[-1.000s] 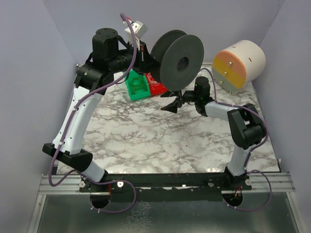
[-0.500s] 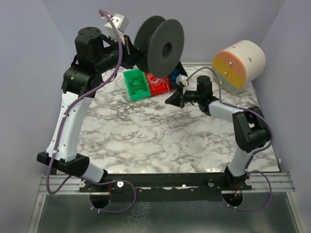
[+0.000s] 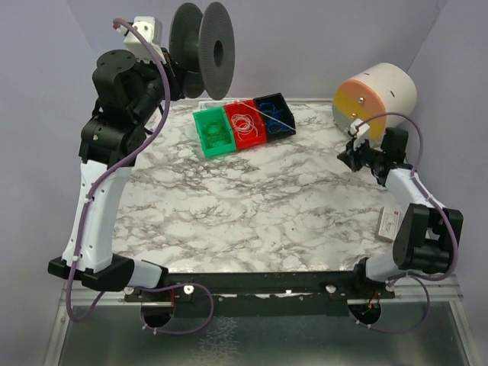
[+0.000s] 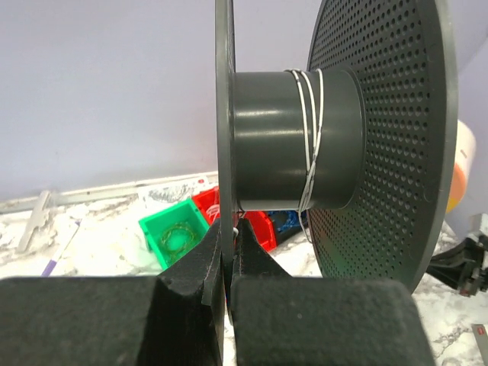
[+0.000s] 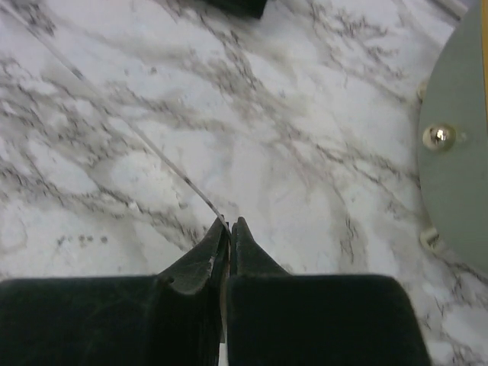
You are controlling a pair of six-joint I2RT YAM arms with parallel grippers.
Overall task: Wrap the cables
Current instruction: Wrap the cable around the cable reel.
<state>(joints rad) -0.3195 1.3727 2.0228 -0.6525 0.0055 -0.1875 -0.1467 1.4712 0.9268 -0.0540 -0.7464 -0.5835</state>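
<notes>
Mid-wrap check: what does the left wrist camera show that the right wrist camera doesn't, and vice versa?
Left wrist only: the dark grey spool, its flange pinched in the shut left gripper, a few turns of whitish cable around its hub, and the green bin and red bin below. Right wrist only: the right gripper shut on a thin strand running straight up-left over the marble table. Both: the marble table, and a shut gripper in the foreground.
</notes>
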